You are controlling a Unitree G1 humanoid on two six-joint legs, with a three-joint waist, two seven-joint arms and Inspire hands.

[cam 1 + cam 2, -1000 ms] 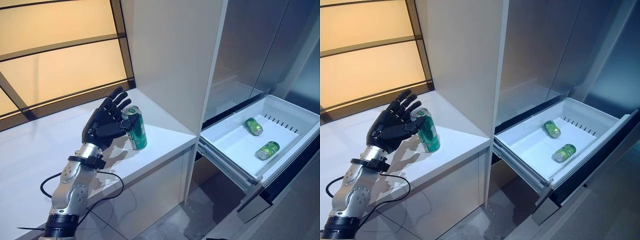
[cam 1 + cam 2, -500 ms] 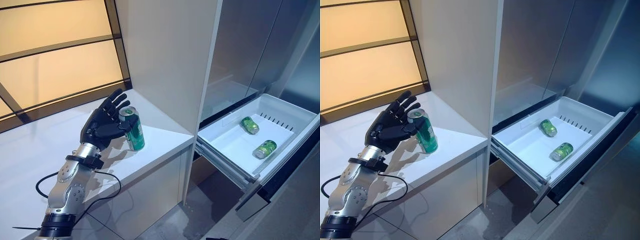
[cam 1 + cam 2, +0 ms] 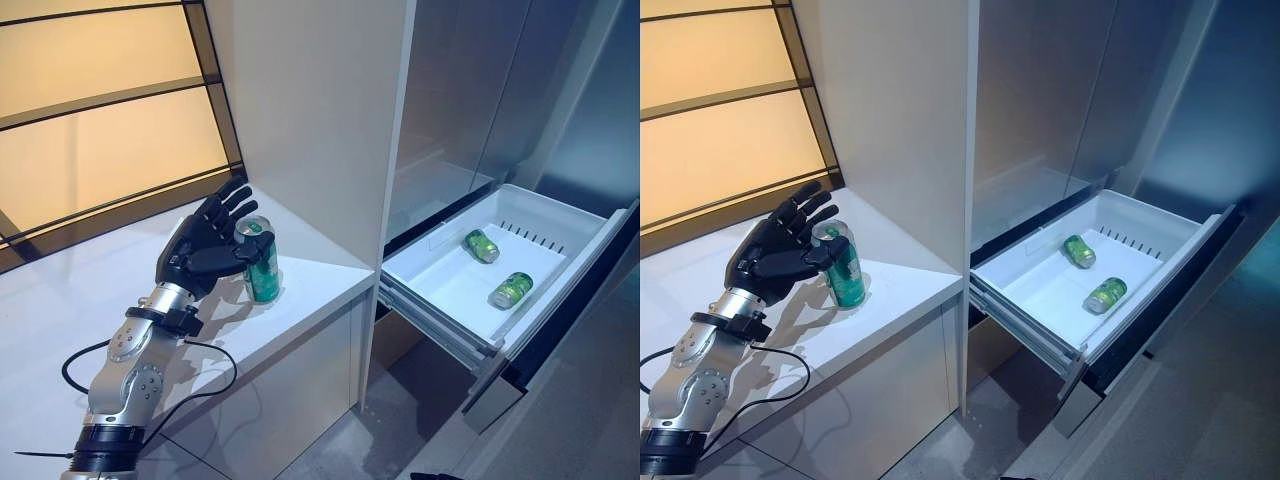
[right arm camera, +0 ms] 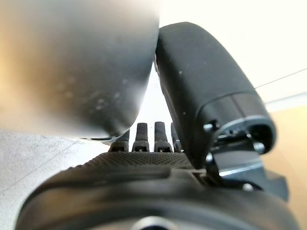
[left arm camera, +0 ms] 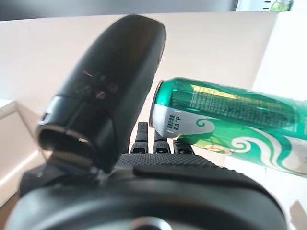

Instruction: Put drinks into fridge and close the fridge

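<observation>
A green can (image 3: 262, 272) stands upright on the white counter (image 3: 320, 285), near its front right corner. My left hand (image 3: 200, 250) is beside it on its left, fingers straight and spread, with the thumb against the can's upper side. The left wrist view shows the can (image 5: 230, 122) just past the thumb (image 5: 110, 91). The fridge's white drawer (image 3: 440, 275) is pulled out to the right, with two green cans (image 3: 481, 246) (image 3: 511, 290) lying on their sides in it. My right hand (image 4: 144, 163) shows in its wrist view with straight fingers and holds nothing.
A tall white cabinet panel (image 3: 310, 120) stands between the counter and the fridge. Grey fridge doors (image 3: 470, 80) rise above the drawer. An amber window (image 3: 100, 110) runs behind the counter. Grey floor (image 3: 400, 420) lies below the drawer.
The whole picture has shifted left, so the camera has moved. My left hand stays beside the can with its thumb against it.
</observation>
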